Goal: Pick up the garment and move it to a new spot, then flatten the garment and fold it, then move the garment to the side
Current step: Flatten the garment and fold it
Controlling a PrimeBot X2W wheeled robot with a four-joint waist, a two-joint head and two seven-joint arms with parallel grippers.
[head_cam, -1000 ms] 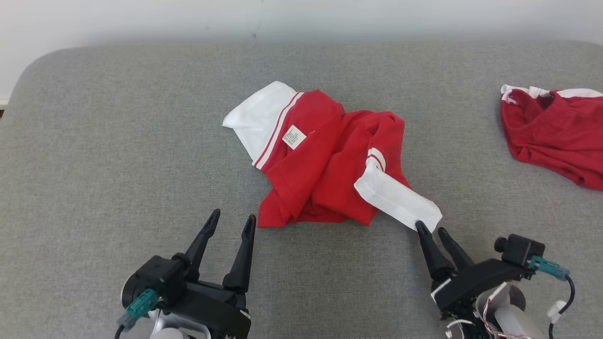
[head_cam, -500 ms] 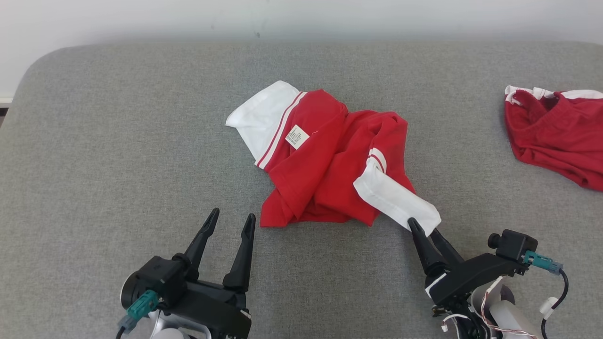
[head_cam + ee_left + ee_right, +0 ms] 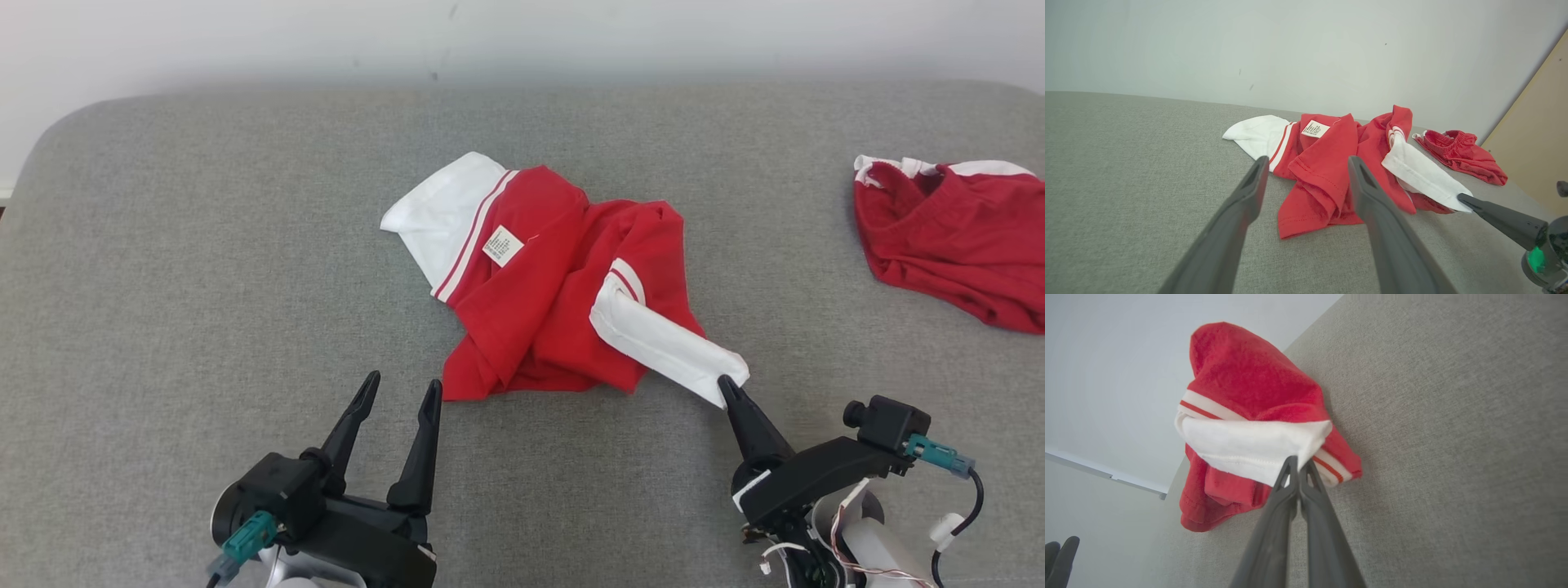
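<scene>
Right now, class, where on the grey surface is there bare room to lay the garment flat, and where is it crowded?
Widest: the grey surface left of the garment, out to its rounded edge. Narrower: between the garment and the second red garment. Crowded: the near side, with the open left claw and the right claw shut on the sleeve.

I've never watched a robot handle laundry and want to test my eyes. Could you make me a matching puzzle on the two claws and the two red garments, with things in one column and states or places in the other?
Things
1. left claw
2. right claw
3. red and white shirt
4. second red garment

States or places
A. lying apart at the far right of the grey surface
B. open, holding nothing
C. shut on the white sleeve
D. crumpled in the middle, label showing

Pairs: 1-B, 2-C, 3-D, 4-A
</scene>
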